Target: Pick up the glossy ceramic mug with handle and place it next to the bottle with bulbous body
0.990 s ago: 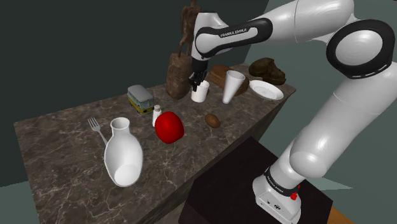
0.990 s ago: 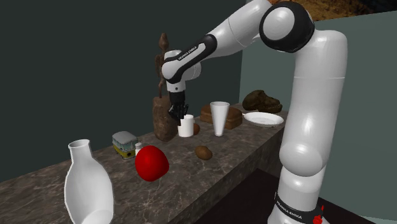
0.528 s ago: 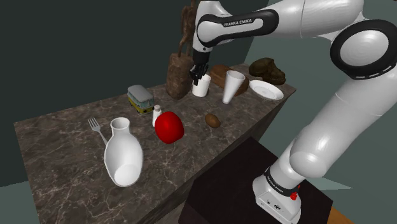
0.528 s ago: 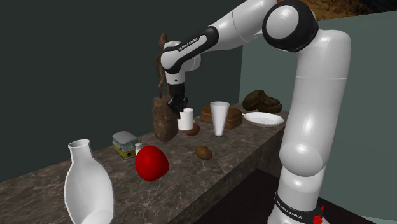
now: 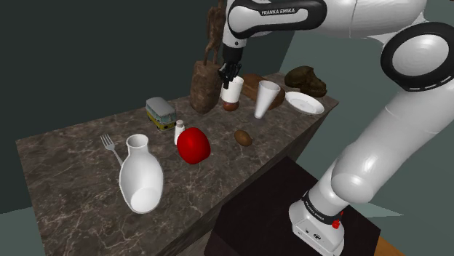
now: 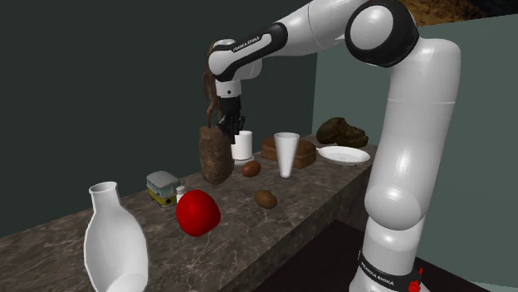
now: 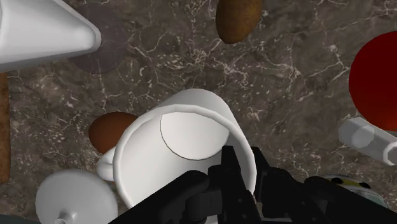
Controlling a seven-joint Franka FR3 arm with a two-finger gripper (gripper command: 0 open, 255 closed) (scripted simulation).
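**Mug held above marble counter**

The all-black gripper [image 5: 228, 76] hung over the far end of the marble counter [image 5: 73, 164], its jaws clamped on the wall of a glossy white mug [image 5: 233, 90]. In the wrist view, one finger sat inside the rim and the other outside. The mug hung upright, clear of the stone, with a brown oval lump [image 5: 231, 106] on the counter just below it. A brown figurine [image 5: 206, 73] stood just beside the mug on the shoulder view's left, and a tall white cup [image 5: 267, 98] and a white plate [image 5: 304, 102] stood on its right. The white bulbous bottle [image 5: 140, 176] stood well apart from the mug, toward the counter's near end in the shoulder view. A red round object [image 5: 193, 145], a small white shaker [image 5: 179, 132] and a toy bus [image 5: 160, 113] stood between the two.
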